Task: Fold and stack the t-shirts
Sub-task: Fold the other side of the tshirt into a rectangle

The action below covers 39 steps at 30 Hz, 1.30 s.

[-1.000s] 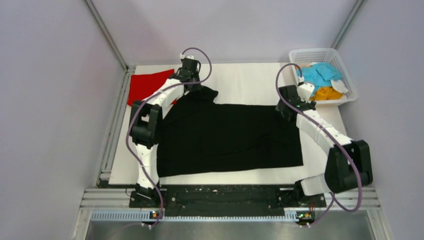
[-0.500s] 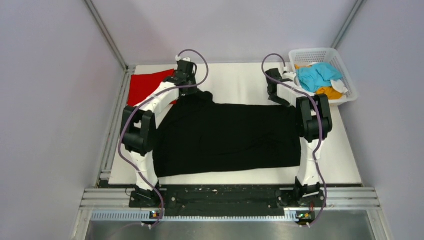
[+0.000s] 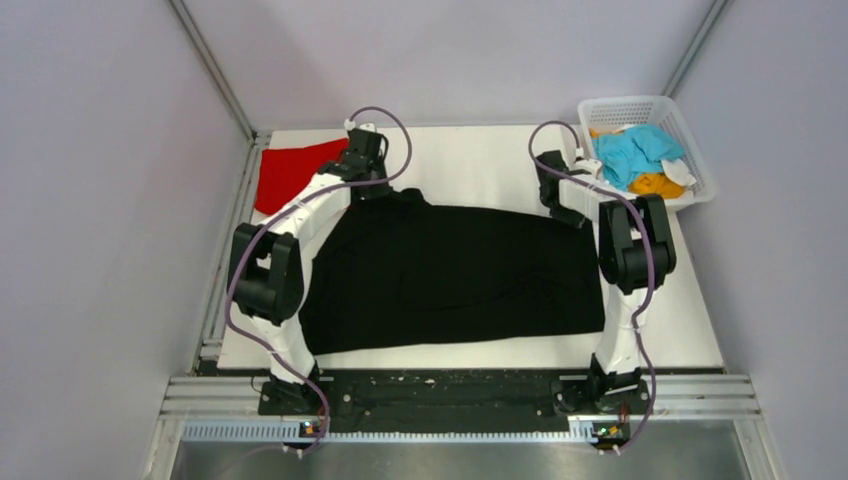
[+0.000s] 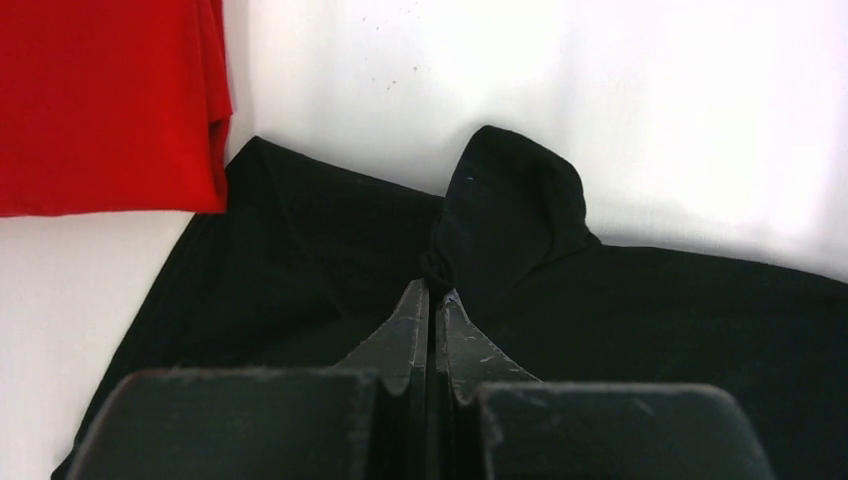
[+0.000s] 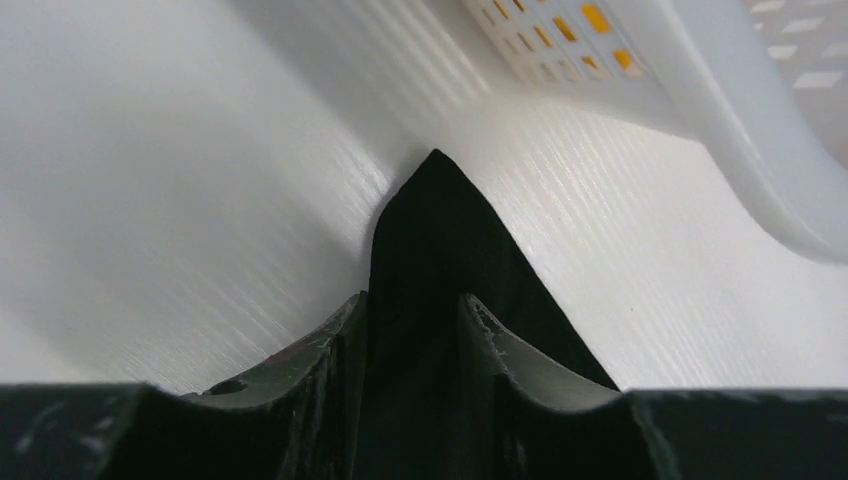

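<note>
Left claw (image 4: 432,292) is pinched tight on a fold of the large black cloth t-shirt (image 3: 460,270), and right claw (image 5: 412,300) is closing on its far corner, with the shirt spread flat across the white worktop (image 3: 480,160). Soft, limp, light cloth, so edges and corners look the best holds. Wrist views show both claws; only the overhead view shows the whole spread.

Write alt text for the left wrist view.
The left gripper, jaws pressed together, pinches a fold of the black t-shirt on the white table. A red t-shirt lies at upper left.
</note>
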Available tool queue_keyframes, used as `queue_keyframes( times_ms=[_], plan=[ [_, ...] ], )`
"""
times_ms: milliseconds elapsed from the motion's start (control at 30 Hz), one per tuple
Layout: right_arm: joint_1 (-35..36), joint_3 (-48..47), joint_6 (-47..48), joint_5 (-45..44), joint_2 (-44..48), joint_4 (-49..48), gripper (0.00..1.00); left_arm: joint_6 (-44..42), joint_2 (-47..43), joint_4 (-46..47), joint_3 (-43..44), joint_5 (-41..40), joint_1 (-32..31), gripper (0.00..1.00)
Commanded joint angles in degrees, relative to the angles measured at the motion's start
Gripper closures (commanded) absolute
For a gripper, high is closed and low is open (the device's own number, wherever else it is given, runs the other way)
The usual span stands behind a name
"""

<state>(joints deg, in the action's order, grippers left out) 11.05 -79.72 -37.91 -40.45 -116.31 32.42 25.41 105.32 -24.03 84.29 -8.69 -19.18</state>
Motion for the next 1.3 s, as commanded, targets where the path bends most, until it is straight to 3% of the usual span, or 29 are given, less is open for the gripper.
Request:
queue_keyframes(
  times_ms=[0, 100, 167, 433, 600, 767, 1000, 1267],
  plan=[
    [-0.59, 3.38, -1.22, -0.81, 2.90, 0.41, 0.70, -0.13, -4.73, 1.48, -1.81, -1.65, 0.11, 1.00],
    [-0.67, 2.97, -0.02, 0.09, 2.44, -1.81, 0.93, -0.60, -4.72, 1.48, -1.74, -1.66, 0.06, 1.00],
    [-0.65, 1.85, 1.19, 0.81, 1.89, -3.22, 1.00, -1.13, -4.68, 1.53, -1.33, -0.99, 0.07, 1.00],
    [0.56, 5.40, 6.60, 3.40, 8.19, -10.43, 1.00, -1.13, -6.95, -1.23, -1.08, 1.64, -0.10, 1.00],
    [2.13, 9.05, 9.96, 3.97, 12.38, -13.51, 1.00, 1.13, -13.07, -2.44, -7.45, 0.83, -2.45, 1.00],
    [3.04, 11.32, 11.14, 5.01, 14.62, -14.11, 1.00, 5.36, -22.02, -5.96, -15.07, -6.91, -6.87, 1.00],
    [3.58, 14.83, 10.18, 4.96, 17.67, -13.72, 1.00, 13.68, -33.66, -9.12, -25.71, -11.68, -12.94, 1.00],
    [3.91, 17.25, 9.92, 6.15, 20.48, -13.90, 1.00, 22.19, -39.82, -18.91, -28.65, -16.75, -20.80, 1.00]
  ],
)
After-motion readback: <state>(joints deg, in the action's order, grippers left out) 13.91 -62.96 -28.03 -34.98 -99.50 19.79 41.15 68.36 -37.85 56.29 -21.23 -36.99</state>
